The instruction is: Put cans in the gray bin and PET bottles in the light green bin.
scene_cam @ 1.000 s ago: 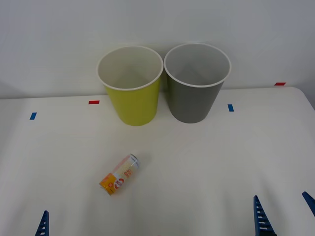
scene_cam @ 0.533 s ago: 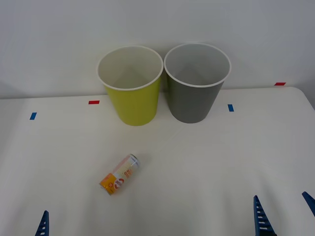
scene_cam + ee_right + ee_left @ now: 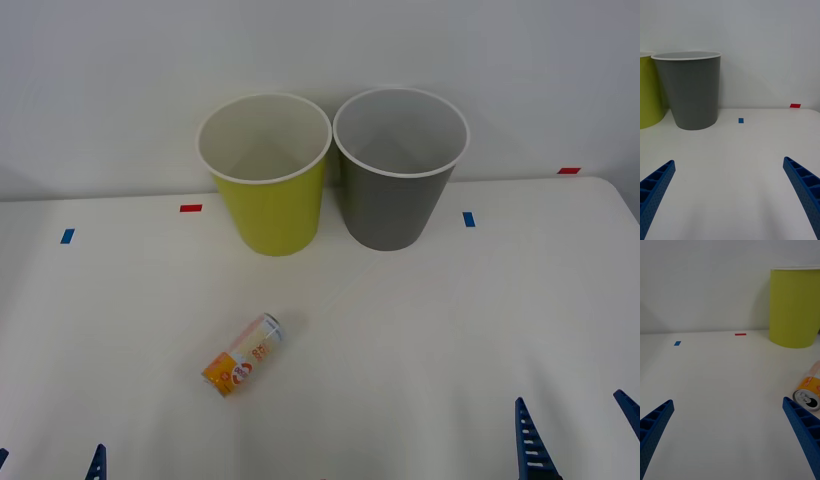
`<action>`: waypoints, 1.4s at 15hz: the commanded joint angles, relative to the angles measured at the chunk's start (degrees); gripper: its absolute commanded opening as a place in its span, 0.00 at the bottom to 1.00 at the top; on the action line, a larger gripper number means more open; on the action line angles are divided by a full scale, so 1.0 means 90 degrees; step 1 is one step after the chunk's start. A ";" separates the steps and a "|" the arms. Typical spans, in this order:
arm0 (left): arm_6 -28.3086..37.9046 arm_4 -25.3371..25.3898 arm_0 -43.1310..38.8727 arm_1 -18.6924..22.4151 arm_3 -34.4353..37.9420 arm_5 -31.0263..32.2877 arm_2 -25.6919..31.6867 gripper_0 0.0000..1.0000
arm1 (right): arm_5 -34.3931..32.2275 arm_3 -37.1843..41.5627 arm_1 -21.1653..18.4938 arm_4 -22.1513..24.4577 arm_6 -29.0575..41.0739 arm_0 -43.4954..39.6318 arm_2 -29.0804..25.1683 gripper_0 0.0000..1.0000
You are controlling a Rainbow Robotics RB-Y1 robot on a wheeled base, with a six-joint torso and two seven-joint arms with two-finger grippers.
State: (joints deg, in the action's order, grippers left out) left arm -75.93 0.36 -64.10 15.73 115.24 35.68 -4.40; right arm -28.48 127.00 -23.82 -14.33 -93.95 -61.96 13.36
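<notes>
Nearest the robot, both grippers hover well above the near edge of the tabletop (image 3: 480,330). The left gripper (image 3: 728,438) has its fingers spread wide with nothing between them, at the near left corner. The right gripper (image 3: 728,195) is likewise spread and empty, at the near right corner.

A little farther in, left of the table's middle, lies the one can (image 3: 245,355). It is on its side, its orange end and silver top turned toward the near left corner, well apart from both grippers and nearer the left one. The left wrist view catches its open end just beyond that gripper's finger.

At the far edge stand two bins, upright and almost touching: the light green bin (image 3: 270,215) on the left and the gray bin (image 3: 395,210) on the right. What shows of their insides is bare. No bottle is on the table.

The task looks barely begun: nothing is picked up yet. The next move probably calls for the left gripper to reach the can, close across its body, and carry it over to the gray bin.
</notes>
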 commanded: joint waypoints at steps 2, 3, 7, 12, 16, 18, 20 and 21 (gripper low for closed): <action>0.0029 0.0146 0.0335 0.0518 -0.0012 -0.0292 0.0069 1.00 | 0.0000 0.0000 0.0000 0.0000 0.0000 0.0000 0.0000 1.00; 0.0019 0.0146 0.0443 0.0655 -0.0012 -0.0380 0.0059 1.00 | 0.0000 0.0000 0.0000 0.0000 0.0000 0.0000 0.0000 1.00; -0.0020 0.0107 0.0882 0.1300 -0.0012 -0.0732 -0.0068 1.00 | 0.0000 0.0000 0.0000 0.0000 0.0000 0.0000 0.0000 1.00; -0.0039 0.0146 0.1624 0.2100 -0.0012 -0.1269 -0.0449 1.00 | 0.0000 0.0000 0.0000 0.0000 0.0000 0.0000 0.0000 1.00; -0.0039 0.0126 0.1888 0.2423 0.0037 -0.1571 -0.0537 1.00 | 0.0000 0.0000 0.0000 0.0000 0.0000 0.0000 0.0000 1.00; -0.0020 0.0175 0.1995 0.2579 0.0183 -0.2001 -0.0537 1.00 | 0.0000 0.0000 0.0000 0.0000 0.0000 0.0000 0.0000 1.00; -0.0010 0.0214 0.2249 0.2804 0.0232 -0.2235 -0.0546 1.00 | 0.0000 0.0000 0.0000 0.0000 0.0000 0.0000 0.0000 1.00; -0.0010 0.0234 0.2406 0.2891 0.0359 -0.2587 -0.0644 1.00 | 0.0000 0.0000 0.0000 0.0000 0.0000 0.0000 0.0000 1.00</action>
State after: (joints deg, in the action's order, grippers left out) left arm -76.04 2.29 -43.87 40.84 117.44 15.17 -9.47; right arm -28.48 127.00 -23.82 -14.33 -93.95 -61.96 13.36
